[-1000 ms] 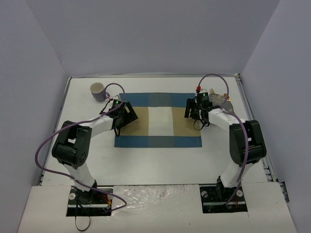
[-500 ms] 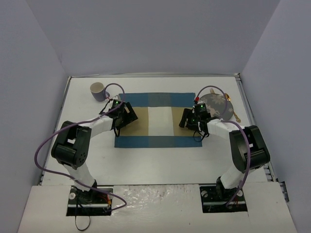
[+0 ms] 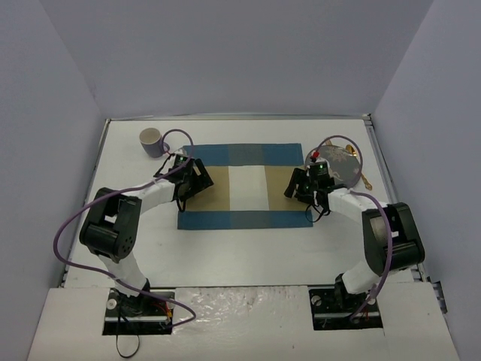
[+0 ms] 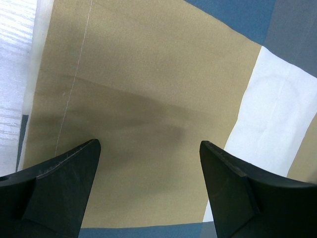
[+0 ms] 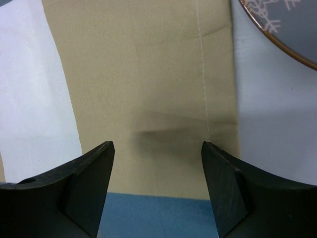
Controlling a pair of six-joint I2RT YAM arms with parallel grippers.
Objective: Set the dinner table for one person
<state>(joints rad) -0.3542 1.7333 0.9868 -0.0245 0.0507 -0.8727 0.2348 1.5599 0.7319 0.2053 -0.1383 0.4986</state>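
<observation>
No writing, number or brand can be read in any view.

The nearest thing to a sign is the white snowflake pattern on the grey plate [image 5: 285, 20], at the top right of the right wrist view; it is ornament, not lettering. The checked placemat [image 3: 244, 188] shows only plain blocks of blue, tan and white with a stitched seam. What shows of the cup [image 3: 150, 140] and the white desk [image 3: 248, 248] is unprinted. A green light [image 3: 183, 159] and a red cable fitting show on the arms, with any marking beside them too small to tell.
</observation>
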